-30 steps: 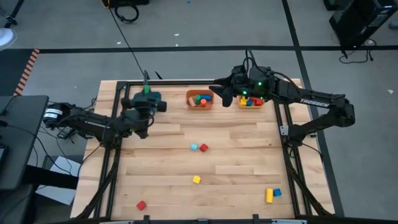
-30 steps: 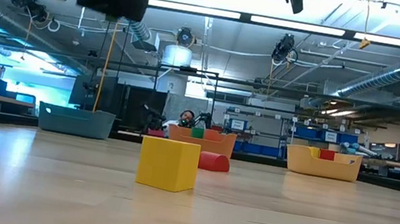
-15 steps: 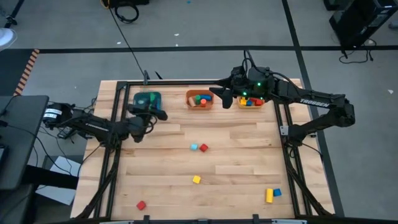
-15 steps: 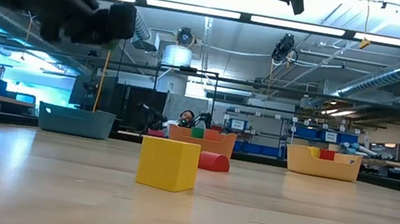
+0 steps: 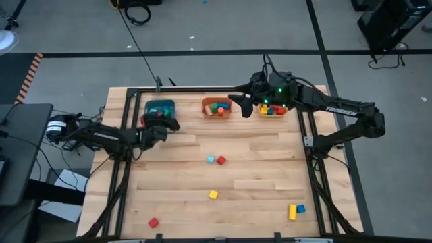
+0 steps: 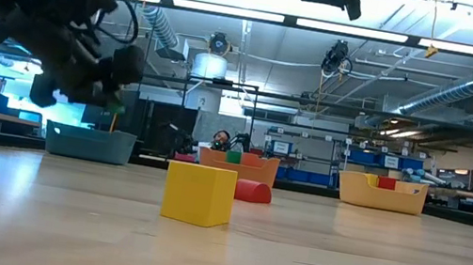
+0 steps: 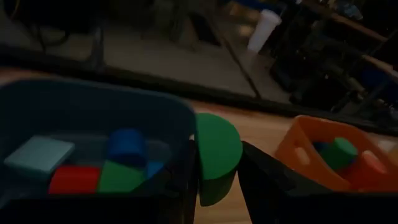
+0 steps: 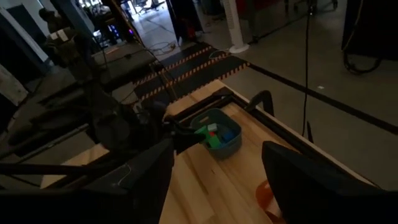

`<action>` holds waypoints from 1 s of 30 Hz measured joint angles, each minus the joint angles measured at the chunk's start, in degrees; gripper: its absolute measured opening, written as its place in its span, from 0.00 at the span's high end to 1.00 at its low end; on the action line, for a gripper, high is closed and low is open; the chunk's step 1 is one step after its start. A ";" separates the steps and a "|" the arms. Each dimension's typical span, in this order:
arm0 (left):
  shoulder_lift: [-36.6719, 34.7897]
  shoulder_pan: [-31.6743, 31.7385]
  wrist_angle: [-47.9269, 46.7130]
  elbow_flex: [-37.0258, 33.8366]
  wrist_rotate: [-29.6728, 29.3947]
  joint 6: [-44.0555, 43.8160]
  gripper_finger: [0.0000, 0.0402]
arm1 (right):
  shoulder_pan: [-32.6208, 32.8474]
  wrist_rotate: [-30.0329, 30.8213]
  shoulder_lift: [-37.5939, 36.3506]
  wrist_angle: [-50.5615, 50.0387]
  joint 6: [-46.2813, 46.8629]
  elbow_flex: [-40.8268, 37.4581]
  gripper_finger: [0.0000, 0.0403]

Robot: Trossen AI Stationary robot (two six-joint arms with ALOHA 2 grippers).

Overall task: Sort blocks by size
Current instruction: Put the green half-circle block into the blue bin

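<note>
High view, left to right: teal bin [image 5: 160,108] at the counter's [image 5: 256,185] far left, holding red, green, blue and pale blue blocks per the left wrist view. Left pincer [image 5: 167,123] just beside that bin's near edge, clamped on a green block [image 7: 215,154] with a rounded top, held at the rim. Orange bin [image 5: 217,108] next along the far edge, with red, green and blue pieces inside. Right pincer [image 5: 241,104] raised between the orange bin and the yellow bin [image 5: 271,110], fingers spread, holding nothing. Yellow bin loaded with red, yellow and blue pieces. Loose on the counter, well apart from both pincers: red block [image 5: 153,223], yellow cube [image 5: 213,194], light blue and red pair [image 5: 216,160], yellow bar with blue cube [image 5: 295,211] at near right.
</note>
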 joint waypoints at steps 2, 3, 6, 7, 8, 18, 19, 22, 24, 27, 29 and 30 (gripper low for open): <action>0.00 2.94 -1.05 0.00 3.77 -1.45 0.72 | -0.32 0.00 0.00 -0.17 -0.73 0.00 0.35; 0.00 4.30 -1.42 0.00 5.76 -1.68 0.72 | -0.40 0.00 0.01 -0.32 -1.27 0.00 0.35; 0.02 8.55 -3.64 0.57 12.43 -2.94 0.73 | -0.94 -0.08 0.00 -0.48 -1.88 0.00 0.36; 0.02 9.91 -5.34 1.22 14.62 -3.81 0.73 | -1.12 -0.17 0.02 -0.65 -2.08 0.00 0.36; 0.04 11.20 -7.58 2.06 16.50 -4.54 0.74 | -1.32 -0.21 0.02 -0.88 -2.53 0.00 0.36; 0.04 18.85 -29.86 13.88 22.94 -1.17 0.75 | -3.92 -3.82 0.00 -1.03 -4.38 0.00 0.36; 0.03 19.26 -31.37 14.89 22.95 -1.15 0.74 | -4.18 -4.39 0.02 -1.03 -4.44 0.00 0.36; 0.04 20.42 -35.56 17.33 23.25 -1.07 0.72 | -4.86 -5.85 0.01 -1.10 -4.61 0.00 0.36; 0.02 21.20 -37.39 18.14 24.66 0.49 0.69 | -5.19 -6.66 0.00 -1.16 -5.30 0.00 0.36; 0.04 21.84 -38.62 18.38 26.10 1.77 0.65 | -5.49 -7.50 0.02 -1.27 -6.14 0.00 0.36; 0.04 22.17 -38.99 18.38 27.02 1.75 0.62 | -5.54 -7.54 0.01 -1.51 -6.60 0.00 0.36; 0.04 22.19 -38.97 18.38 27.22 1.75 0.60 | -5.54 -7.60 0.00 -1.76 -7.05 0.00 0.36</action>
